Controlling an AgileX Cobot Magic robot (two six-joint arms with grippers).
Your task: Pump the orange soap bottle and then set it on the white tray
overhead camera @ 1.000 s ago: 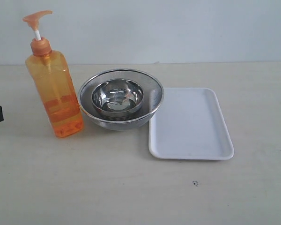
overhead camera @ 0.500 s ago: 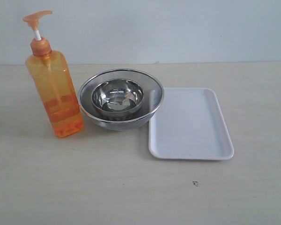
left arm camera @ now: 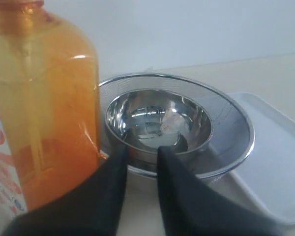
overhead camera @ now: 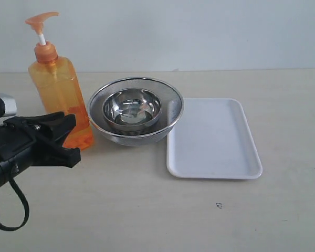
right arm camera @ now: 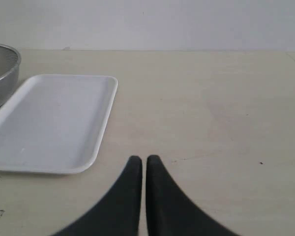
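The orange soap bottle (overhead camera: 56,86) stands upright at the left of the table, its pump head raised. My left gripper (overhead camera: 71,137) has come in from the left, in front of the bottle's lower part. In the left wrist view its jaws (left arm camera: 141,147) stand slightly open with nothing between them, and the bottle (left arm camera: 44,108) is just beside one finger. The white tray (overhead camera: 212,139) lies flat to the right of the strainer with nothing on it. My right gripper (right arm camera: 143,158) is shut over bare table near the tray's (right arm camera: 49,118) corner, and it is outside the exterior view.
A round steel mesh strainer (overhead camera: 176,102) holding a steel bowl (overhead camera: 132,107) sits between the bottle and the tray, touching or nearly touching both. A pale wall rises behind the table. A small dark speck (overhead camera: 219,205) marks the table in front of the tray.
My left arm has swung in from the left edge up to the bottle's lower part, and its jaws have parted a little. Bottle, strainer and tray have not moved.
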